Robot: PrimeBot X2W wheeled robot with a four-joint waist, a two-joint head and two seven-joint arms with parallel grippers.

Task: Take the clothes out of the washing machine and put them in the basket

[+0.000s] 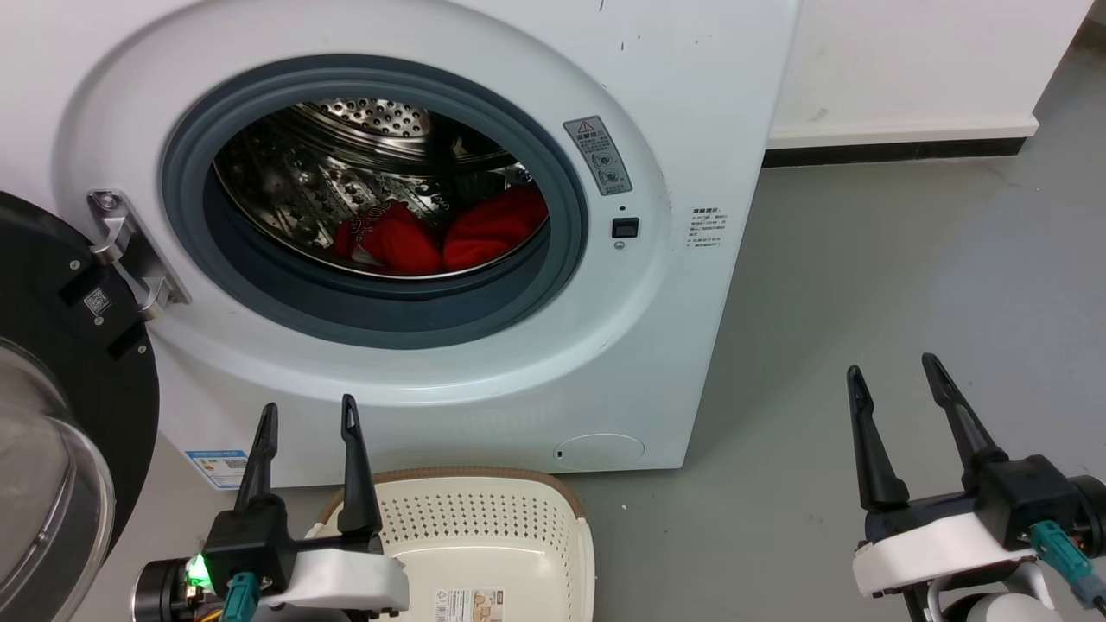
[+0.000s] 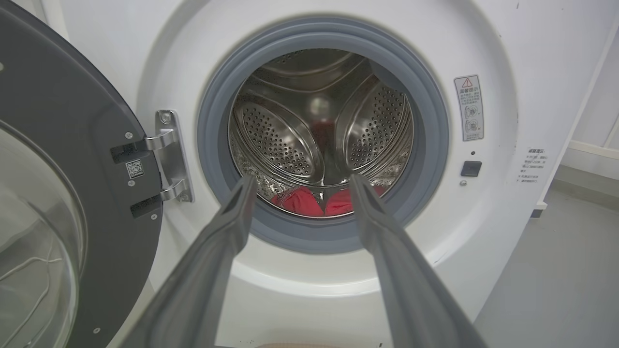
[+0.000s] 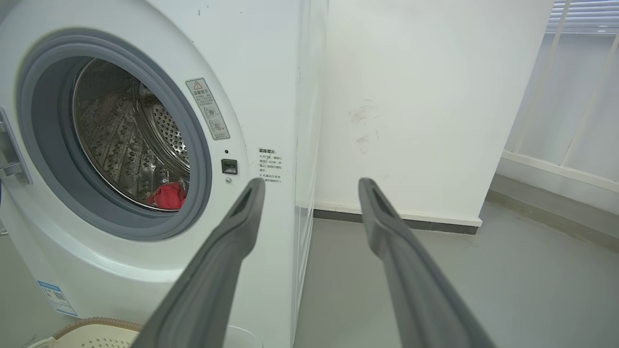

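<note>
Low inside white front-loading washing machine [image 1: 691,86]: 2 bright red fabric clothes [image 1: 488,231], likely light, limp; pinch raised fold; left gripper [image 1: 308,404], right gripper [image 1: 892,364]: jaws apart, empty.

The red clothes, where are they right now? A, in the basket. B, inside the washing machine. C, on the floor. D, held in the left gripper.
B: the clothes lie low inside the washing machine, behind its grey porthole rim, while the left gripper and the right gripper are both open and empty.
</note>
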